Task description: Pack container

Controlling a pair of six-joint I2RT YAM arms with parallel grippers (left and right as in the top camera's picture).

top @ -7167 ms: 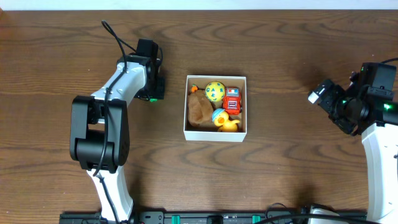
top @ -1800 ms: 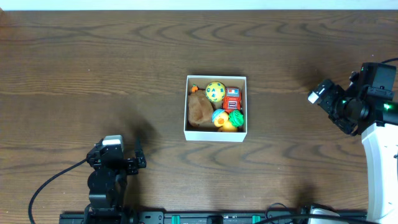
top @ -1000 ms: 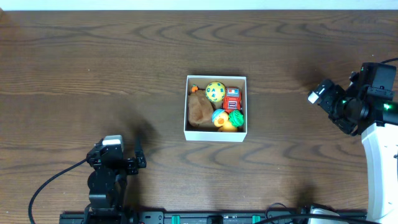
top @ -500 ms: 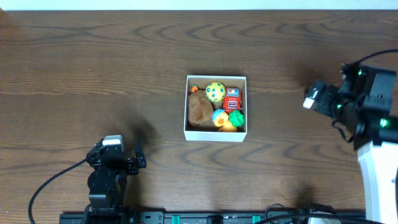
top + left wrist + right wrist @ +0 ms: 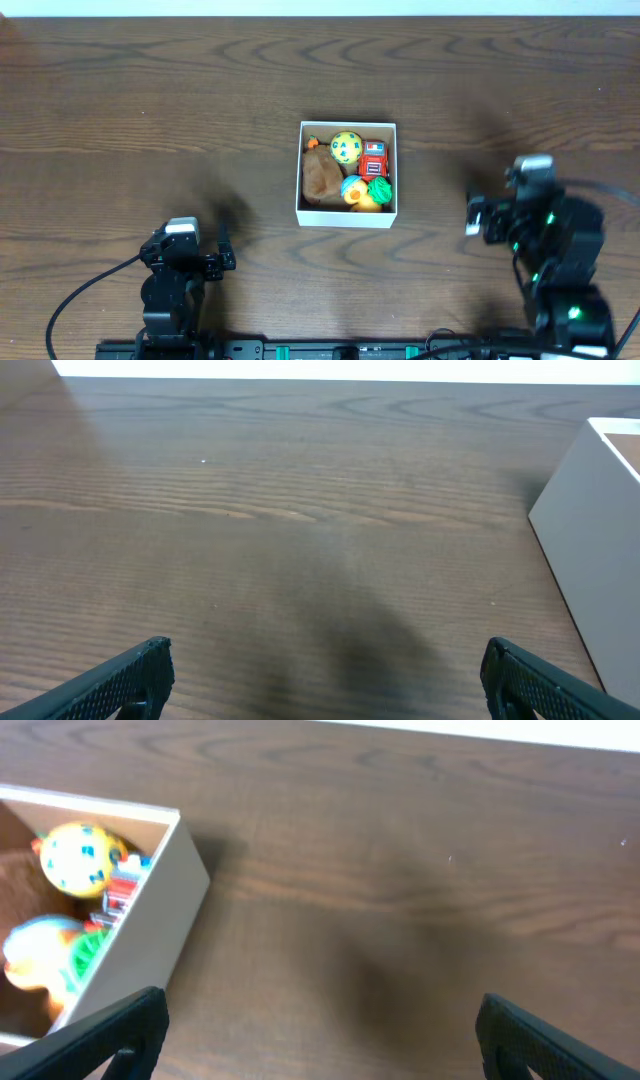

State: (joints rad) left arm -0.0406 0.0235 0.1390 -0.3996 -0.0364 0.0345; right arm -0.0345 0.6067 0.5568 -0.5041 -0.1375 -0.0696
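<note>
The container, a square white-walled box, sits mid-table. It holds a brown plush, a yellow ball, a red toy, a green toy and a yellow duck. My left gripper rests near the front left, a short way left of the box. It is open and empty, with the box's white wall at the right of its view. My right gripper, blurred, is at the front right, open and empty, with the container to its left.
Dark wood table all around the box. Both arm bases stand at the front edge, with a black rail running between them. A cable loops from the left arm.
The right arm has swung from the right edge down and inward to the front right, and it is blurred by motion. The left arm and the box's contents have not moved.
</note>
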